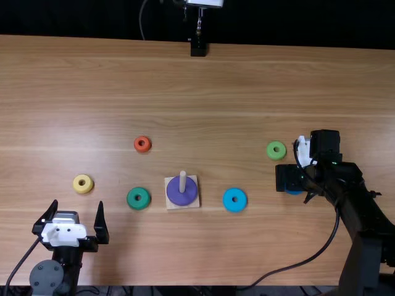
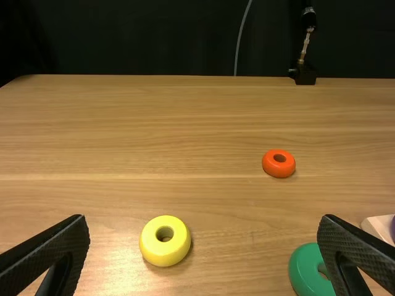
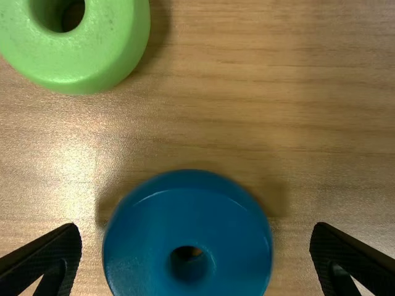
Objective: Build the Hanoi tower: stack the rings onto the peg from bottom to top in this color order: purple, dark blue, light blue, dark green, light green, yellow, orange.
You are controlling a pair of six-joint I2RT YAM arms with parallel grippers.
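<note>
The purple ring [image 1: 180, 195] is around the peg [image 1: 182, 177] on its pale square base. My right gripper [image 1: 291, 178] is over the dark blue ring [image 1: 294, 192]; in the right wrist view the open gripper [image 3: 196, 228] has the dark blue ring [image 3: 188, 216] between its fingers, a gap on either side. My left gripper [image 1: 78, 205] stands open and holds nothing, likewise the left gripper [image 2: 203, 217] in its wrist view. Lying loose are the light blue ring [image 1: 234, 208], dark green ring [image 1: 139, 206], light green ring [image 1: 270, 150], yellow ring [image 1: 83, 190] and orange ring [image 1: 136, 144].
The light green ring [image 3: 117, 49] lies close to the dark blue one, on the table [image 3: 278, 80]. A black cable [image 1: 296, 266] from the right arm curves over the near table edge. At the far edge stands a small black mount [image 1: 198, 49].
</note>
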